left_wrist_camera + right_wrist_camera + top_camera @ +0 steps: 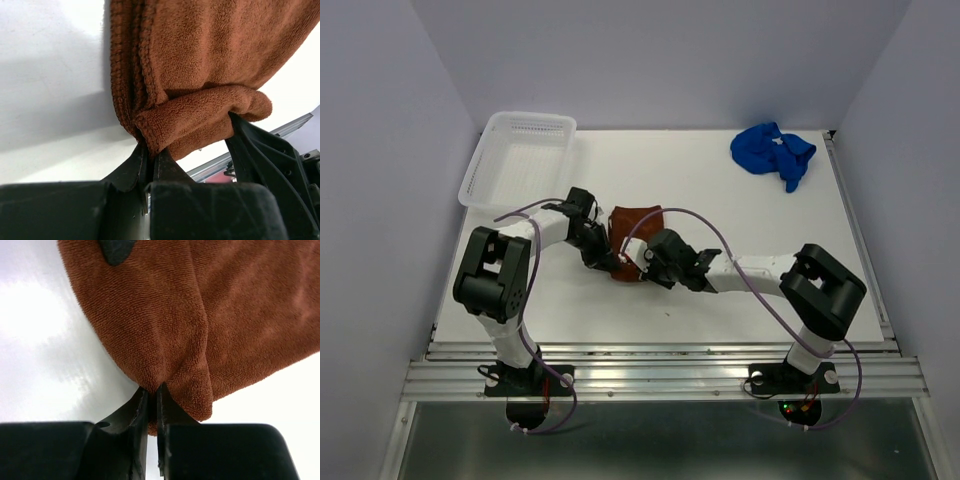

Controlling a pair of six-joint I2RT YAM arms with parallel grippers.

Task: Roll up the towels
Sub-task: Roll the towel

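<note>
The brown towel (638, 222) lies in the middle of the bench (720, 200). It looks soft, light and floppy, so I think it will sag and bunch where nothing holds it. The left jaws and the right jaws are each pinched tight on its near edge, a good place to start the roll. The blue towel (772, 153) sits crumpled by the far right corner.

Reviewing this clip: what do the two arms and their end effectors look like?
The arms match. The left arm and right arm each have white tubular links between bulky black joint housings. A thin purple cable loops along each one. The left end effector and right end effector have matte black fingers that taper to narrow tips. No markings are visible.
</note>
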